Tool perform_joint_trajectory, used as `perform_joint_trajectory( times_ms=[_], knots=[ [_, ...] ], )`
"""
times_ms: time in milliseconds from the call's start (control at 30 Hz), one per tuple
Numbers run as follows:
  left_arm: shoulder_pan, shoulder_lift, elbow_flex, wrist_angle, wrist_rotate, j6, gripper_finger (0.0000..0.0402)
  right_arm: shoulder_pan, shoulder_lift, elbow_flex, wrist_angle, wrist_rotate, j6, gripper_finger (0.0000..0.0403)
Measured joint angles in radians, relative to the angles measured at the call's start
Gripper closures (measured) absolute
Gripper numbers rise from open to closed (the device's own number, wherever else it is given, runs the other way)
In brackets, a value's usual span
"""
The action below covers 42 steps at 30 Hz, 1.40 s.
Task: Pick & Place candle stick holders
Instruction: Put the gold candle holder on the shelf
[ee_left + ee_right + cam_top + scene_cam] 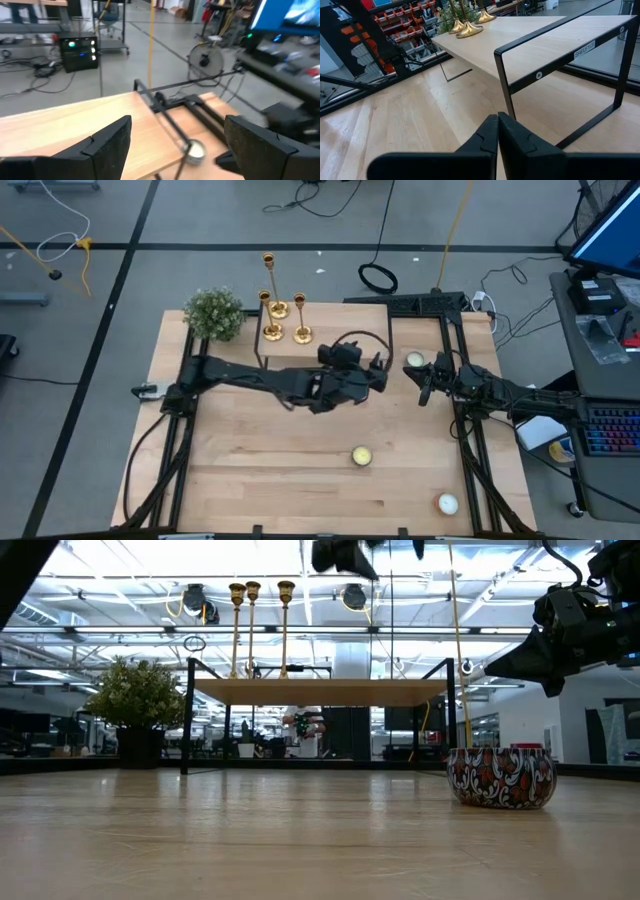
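Note:
Three gold candle stick holders stand on their round bases at the left end of a raised wooden shelf (330,320): one at the far edge (277,308) and two nearer (272,332) (301,333). In the low view they rise side by side (252,625); their bases also show in the right wrist view (470,30). My left gripper (380,367) hangs high over the shelf's near right part, open and empty (177,145). My right gripper (425,388) is right of the shelf, shut and empty (497,131), pointing at the shelf's black end frame (560,60).
A potted plant (214,313) stands left of the shelf. Round candle tins sit on the table: one right of the shelf (414,360), one near centre (361,456), one at the near right (447,503). A patterned tin (500,777) shows in the low view.

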Motion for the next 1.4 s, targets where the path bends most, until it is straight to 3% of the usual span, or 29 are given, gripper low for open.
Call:
perform_joint_trajectory(
  times_ms=[167, 400, 733, 1000, 1400],
  knots=[
    [0.049, 0.052, 0.0, -0.003, 0.002, -0.007, 0.0106, 0.0, 0.0, 0.0, 0.0, 0.0, 0.0, 0.0399],
    [0.112, 0.067, 0.0, -0.023, 0.007, -0.019, 0.0187, 0.0, 0.0, 0.0, 0.0, 0.0, 0.0, 0.0399],
    [0.169, 0.074, 0.0, -0.284, 0.1, -0.194, 0.0287, 0.0, 0.0, 0.0, 0.0, 0.0, 0.0, 0.0399],
    [0.191, 0.086, 0.0, -0.342, 0.132, -0.2, 0.0323, 0.0, 0.0, 0.0, 0.0, 0.001, 0.0, 0.0399],
    [0.226, 0.086, -0.023, -0.511, 0.191, -0.361, 0.0369, 0.0, 0.0, 0.0, 0.0, 0.001, 0.0, 0.0399]
  ],
)
